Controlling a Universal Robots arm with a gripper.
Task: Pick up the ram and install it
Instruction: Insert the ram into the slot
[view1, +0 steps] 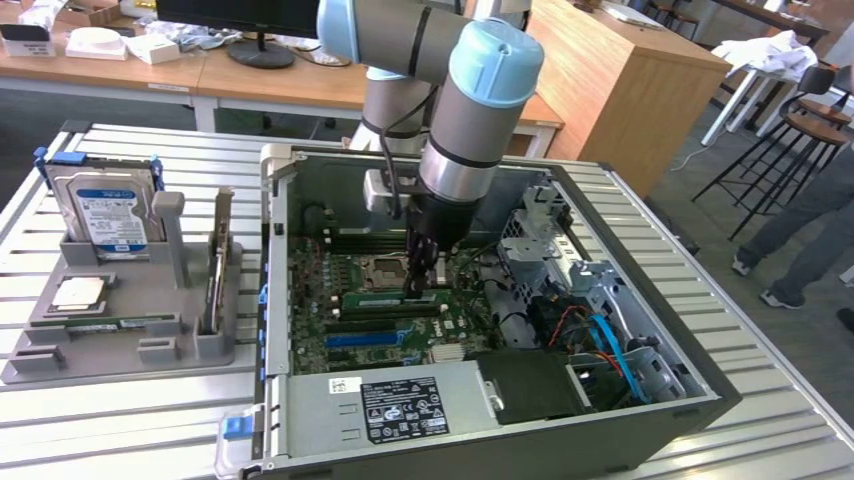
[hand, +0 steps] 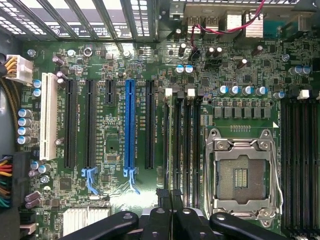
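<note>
**Inspector:** State of the gripper?

**Assistant:** The gripper (view1: 424, 286) is clenched on the top edge of the ram (view1: 390, 298), down inside the open computer case (view1: 601, 440).

**Inspector:** Position of the ram?

**Assistant:** On edge over the main board (view1: 314, 335), at the row of slots just beside the processor socket (hand: 242, 175). Whether it is fully seated cannot be told. A hard drive (view1: 107, 205) stands in the tray (view1: 40, 355), at the exterior view's left.

No words can be read
The blue and white label (view1: 110, 225) on the hard drive (view1: 104, 180), the black label (view1: 404, 410) on the power supply (view1: 314, 405), and tiny white print (hand: 137, 122) by the board slots (hand: 130, 125) are too small.
</note>
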